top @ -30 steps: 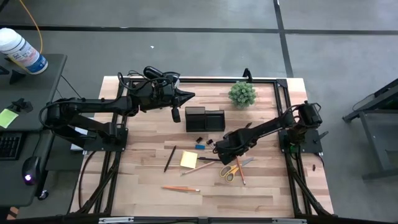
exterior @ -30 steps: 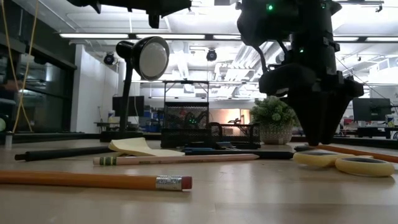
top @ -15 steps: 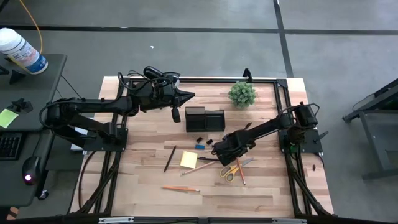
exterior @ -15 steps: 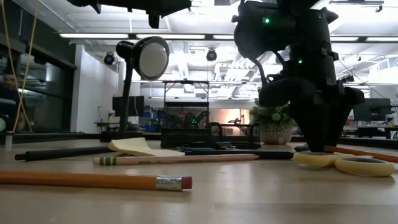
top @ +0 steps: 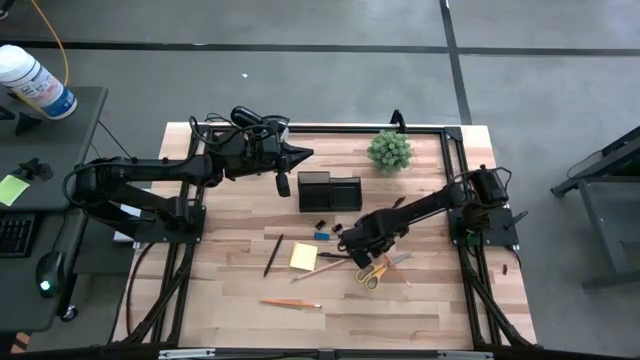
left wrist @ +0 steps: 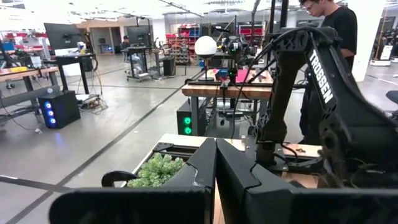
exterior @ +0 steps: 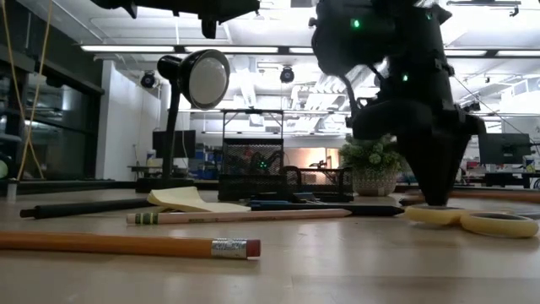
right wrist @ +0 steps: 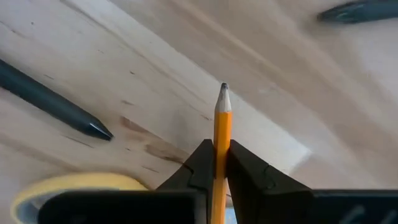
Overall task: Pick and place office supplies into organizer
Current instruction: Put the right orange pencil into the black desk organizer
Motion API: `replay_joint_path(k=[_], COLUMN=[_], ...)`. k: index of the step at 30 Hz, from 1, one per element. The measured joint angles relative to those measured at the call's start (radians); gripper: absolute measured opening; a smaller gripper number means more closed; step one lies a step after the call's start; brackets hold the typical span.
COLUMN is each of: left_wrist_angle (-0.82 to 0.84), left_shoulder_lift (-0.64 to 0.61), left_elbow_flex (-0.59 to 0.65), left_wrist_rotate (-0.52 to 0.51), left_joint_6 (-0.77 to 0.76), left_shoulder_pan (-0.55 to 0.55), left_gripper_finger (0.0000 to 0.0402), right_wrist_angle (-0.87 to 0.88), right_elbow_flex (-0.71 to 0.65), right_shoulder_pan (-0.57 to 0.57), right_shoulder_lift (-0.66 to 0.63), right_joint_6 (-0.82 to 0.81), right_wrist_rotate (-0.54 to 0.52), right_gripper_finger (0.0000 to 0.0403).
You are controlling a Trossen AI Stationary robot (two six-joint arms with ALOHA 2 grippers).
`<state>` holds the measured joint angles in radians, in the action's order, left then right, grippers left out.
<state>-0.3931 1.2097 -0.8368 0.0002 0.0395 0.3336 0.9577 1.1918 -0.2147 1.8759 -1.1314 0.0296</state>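
Right gripper (top: 357, 255) low at frame center, fingers clamped on an orange pencil (right wrist: 222, 134) beside the scissors (top: 372, 272). Left gripper (top: 305, 153) fingers together, raised upper-left of the organizer (top: 328, 191), upper middle.

right gripper (right wrist: 214, 163) now clamped on orange pencil (right wrist: 222, 134), pencil swung from beside scissors (top: 370, 272)

Light wood plank bench (top: 420, 300). On it: black organizer (top: 328, 191), green plant (top: 389, 151), yellow sticky pad (top: 304, 257), blue block (top: 321, 236), black clips (top: 320, 224), dark pen (top: 273, 254), orange pencil (top: 291, 303), yellow scissors (top: 372, 271).
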Motion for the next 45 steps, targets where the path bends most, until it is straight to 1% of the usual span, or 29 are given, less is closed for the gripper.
replay_joint_path(k=[4, 8, 12, 17, 20, 22, 24, 27, 30, 34, 37, 41, 43, 45], left_wrist_angle=[0.000, 0.000, 0.000, 0.005, 0.019, 0.054, 0.123, 0.238, 0.340, 0.425, 0.445, 0.453, 0.452, 0.453], left_shoulder_lift=[0.000, -0.001, -0.001, -0.016, -0.059, -0.098, -0.144, -0.215, -0.279, -0.336, -0.357, -0.360, -0.360, -0.360], left_elbow_flex=[0.000, 0.000, 0.000, 0.000, 0.000, 0.000, 0.000, 0.000, 0.000, 0.000, 0.000, 0.000, 0.000, 0.000], left_wrist_rotate=[0.007, 0.091, 0.203, 0.369, 0.421, 0.427, 0.426, 0.402, 0.339, 0.260, 0.214, 0.209, 0.209, 0.209], left_joint_6=[0.000, 0.000, 0.014, 0.016, 0.030, 0.065, 0.105, 0.166, 0.221, 0.244, 0.249, 0.269, 0.270, 0.271], left_shoulder_pan=[0.000, 0.000, 0.000, 0.000, 0.000, 0.000, 0.000, 0.000, 0.000, 0.000, 0.000, 0.000, 0.000, 0.000], left_gripper_finger=[0.0001, 0.0001, 0.0001, 0.0001, 0.0000, 0.0000, 0.0000, 0.0000, 0.0000, 0.0000, 0.0000, 0.0000, 0.0000, 0.0000], right_wrist_angle=[0.071, 0.128, 0.196, 0.262, 0.280, 0.266, 0.205, 0.037, -0.164, -0.393, -0.523, -0.655, -0.713, -0.784], right_elbow_flex=[0.086, 0.197, 0.322, 0.474, 0.543, 0.576, 0.595, 0.601, 0.589, 0.578, 0.578, 0.558, 0.517, 0.460], right_shoulder_pan=[0.007, 0.021, 0.062, 0.136, 0.188, 0.226, 0.266, 0.320, 0.357, 0.370, 0.372, 0.370, 0.370, 0.370], right_shoulder_lift=[0.000, -0.002, -0.002, -0.003, -0.004, -0.004, -0.005, -0.006, -0.006, -0.006, -0.006, -0.001, 0.000, 0.002], right_joint_6=[0.076, 0.149, 0.254, 0.403, 0.476, 0.525, 0.566, 0.601, 0.619, 0.685, 0.788, 0.910, 0.906, 0.867], right_wrist_rotate=[-0.046, -0.133, -0.273, -0.447, -0.538, -0.585, -0.606, -0.585, -0.543, -0.536, -0.511, -0.521, -0.519, -0.519], right_gripper_finger=[0.0020, 0.0020, 0.0020, 0.0020, 0.0020, 0.0020, 0.0020, 0.0020, 0.0020, 0.0020, 0.0020, 0.0020, 0.0020, 0.0020])
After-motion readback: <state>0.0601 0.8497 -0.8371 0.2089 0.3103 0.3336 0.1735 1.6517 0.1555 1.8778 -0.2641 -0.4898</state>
